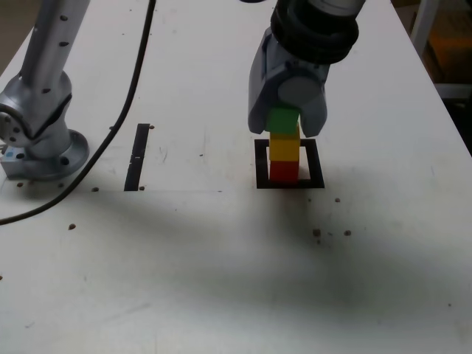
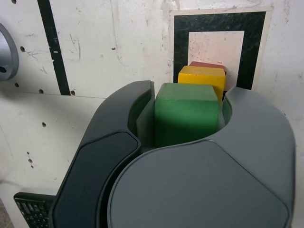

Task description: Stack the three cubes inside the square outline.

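At end effector [image 2: 190,87]: pinching green cube [image 2: 186,114] at top of column, above yellow cube [image 1: 284,150] and red cube [image 1: 284,172], within outer edges of black tape square outline [image 2: 209,23] on white tabletop [image 1: 184,273]

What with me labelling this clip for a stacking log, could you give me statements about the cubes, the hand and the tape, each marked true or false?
1. The red cube is the lowest of the three. True.
2. The yellow cube is above the green cube. False: yellow is between red below and green above.
3. The hand is shut on the green cube. True.
4. The red cube stands outside the square outline. False: it stands inside it.
5. The straight tape strip touches the square outline. False: they are apart, with the strip towards the exterior view's left.
6. The square outline is black. True.
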You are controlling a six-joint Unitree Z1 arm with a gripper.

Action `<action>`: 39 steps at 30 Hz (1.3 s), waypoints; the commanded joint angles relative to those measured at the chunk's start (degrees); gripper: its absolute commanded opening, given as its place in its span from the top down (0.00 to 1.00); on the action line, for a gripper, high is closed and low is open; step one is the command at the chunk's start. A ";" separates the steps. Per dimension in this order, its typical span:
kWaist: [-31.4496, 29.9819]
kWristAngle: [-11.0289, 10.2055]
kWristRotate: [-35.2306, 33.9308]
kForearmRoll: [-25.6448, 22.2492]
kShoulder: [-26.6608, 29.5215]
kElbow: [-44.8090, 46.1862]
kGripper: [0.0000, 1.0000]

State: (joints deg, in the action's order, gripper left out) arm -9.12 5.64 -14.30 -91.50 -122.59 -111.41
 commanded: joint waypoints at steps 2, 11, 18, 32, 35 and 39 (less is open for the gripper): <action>0.32 0.60 0.52 -0.44 -0.64 -0.05 0.60; 1.04 0.96 2.86 -0.93 -1.55 -0.09 0.16; 1.18 0.18 2.61 -1.51 -0.65 0.18 0.02; -5.82 -2.19 -1.86 -2.36 17.17 2.55 0.00; -7.20 -2.01 -2.43 -2.35 24.82 9.45 0.00; -7.66 -2.39 -2.64 -2.26 31.20 16.73 0.00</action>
State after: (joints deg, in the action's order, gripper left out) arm -16.66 3.46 -16.83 -92.61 -100.04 -96.01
